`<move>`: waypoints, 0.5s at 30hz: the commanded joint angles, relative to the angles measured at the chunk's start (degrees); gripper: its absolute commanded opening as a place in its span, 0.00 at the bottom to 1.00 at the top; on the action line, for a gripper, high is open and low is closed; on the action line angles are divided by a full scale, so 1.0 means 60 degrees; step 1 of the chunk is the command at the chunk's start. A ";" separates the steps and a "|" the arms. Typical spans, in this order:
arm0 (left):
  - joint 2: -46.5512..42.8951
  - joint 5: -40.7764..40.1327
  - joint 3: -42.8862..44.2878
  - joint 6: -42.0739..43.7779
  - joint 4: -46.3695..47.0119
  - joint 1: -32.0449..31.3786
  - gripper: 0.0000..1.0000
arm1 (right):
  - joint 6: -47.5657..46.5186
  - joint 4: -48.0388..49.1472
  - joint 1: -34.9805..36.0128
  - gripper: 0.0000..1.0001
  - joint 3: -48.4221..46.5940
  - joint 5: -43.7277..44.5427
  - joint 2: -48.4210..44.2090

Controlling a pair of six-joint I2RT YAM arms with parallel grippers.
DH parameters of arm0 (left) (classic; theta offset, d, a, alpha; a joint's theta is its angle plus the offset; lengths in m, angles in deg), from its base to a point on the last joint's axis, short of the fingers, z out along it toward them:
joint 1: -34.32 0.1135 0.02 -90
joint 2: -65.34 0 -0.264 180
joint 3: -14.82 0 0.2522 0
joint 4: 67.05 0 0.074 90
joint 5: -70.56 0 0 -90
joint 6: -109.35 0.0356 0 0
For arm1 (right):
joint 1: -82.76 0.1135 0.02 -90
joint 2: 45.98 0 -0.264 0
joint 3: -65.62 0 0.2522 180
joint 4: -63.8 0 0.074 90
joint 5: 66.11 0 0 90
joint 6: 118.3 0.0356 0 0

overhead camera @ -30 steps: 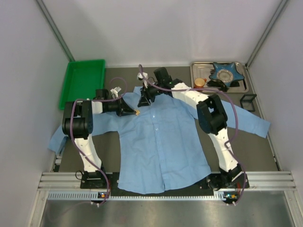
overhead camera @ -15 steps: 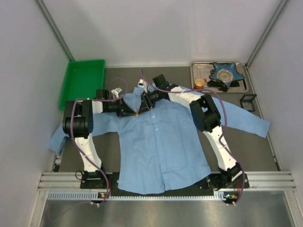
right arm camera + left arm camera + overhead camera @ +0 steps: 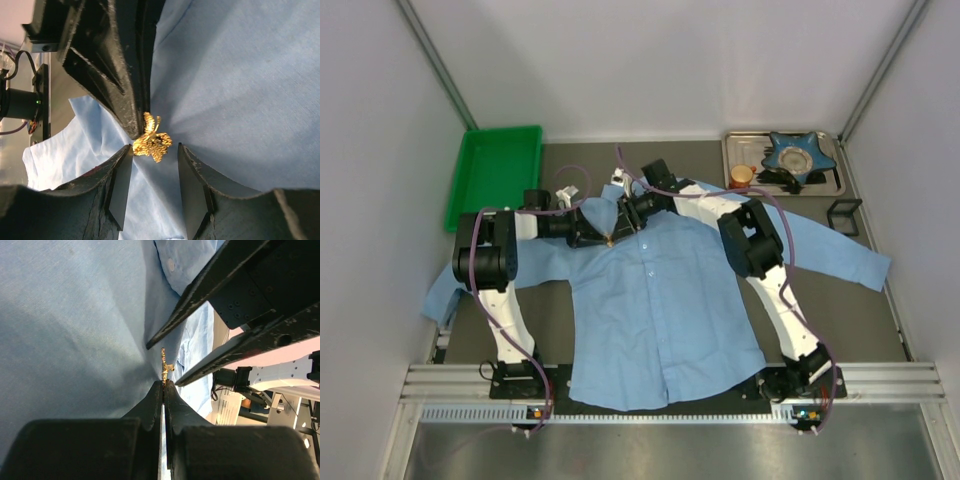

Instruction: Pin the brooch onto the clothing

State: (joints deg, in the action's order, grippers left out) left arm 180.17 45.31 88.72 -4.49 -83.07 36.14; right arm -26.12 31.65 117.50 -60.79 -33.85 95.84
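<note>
The left gripper (image 3: 163, 384) is pressed fully together, its two black fingertips meeting in a thin seam. The brooch (image 3: 165, 368) sticks out just past that seam, gripped at its near end. The tips lie against the shirt (image 3: 660, 300), so I cannot tell whether a pinch of cloth is caught there too.

The right gripper (image 3: 156, 148) stands apart, one finger on each side of the brooch. In its own wrist view, the finger (image 3: 122, 175) at the left of the picture touches or nearly touches the gold edge. The other finger shows a clear gap.

The brooch sits against the shirt's upper chest near the collar, where the fabric puckers into radiating creases. Its pin is hidden behind the ornament, so whether it has pierced the cloth is not visible.

From above, the brooch is only a gold speck where the two grippers meet. The grippers cover most of the collar, and a fold of blue cloth stands up just behind them. The shirt lies front up with its sleeves spread, and each arm crosses and hides part of the sleeve on its side.

A green tray (image 3: 498, 175) sits at the far left. A metal tray (image 3: 732, 148) at the far right holds a blue star-shaped dish (image 3: 797, 153) and an orange cup (image 3: 742, 176). What the dish contains is too small to make out.
</note>
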 commanded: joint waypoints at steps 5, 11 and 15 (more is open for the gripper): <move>-0.0021 0.0443 0.0216 0.0164 0.0069 -0.0070 0.00 | 0.0326 0.0546 -0.0033 0.34 -0.0519 -0.0235 0.0343; 0.0022 0.0312 0.0216 0.0164 0.0099 -0.0055 0.00 | 0.0239 0.0604 -0.0033 0.15 -0.0343 -0.0572 0.0197; 0.0066 0.0107 0.0245 0.0179 0.0055 -0.0070 0.00 | 0.0092 0.0634 -0.0048 0.00 -0.0138 -0.0719 0.0007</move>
State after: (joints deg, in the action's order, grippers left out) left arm 180.28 45.50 88.81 -3.77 -83.01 36.03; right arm -24.00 32.87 117.24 -61.44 -36.01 97.74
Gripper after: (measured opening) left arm 0.019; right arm 0.068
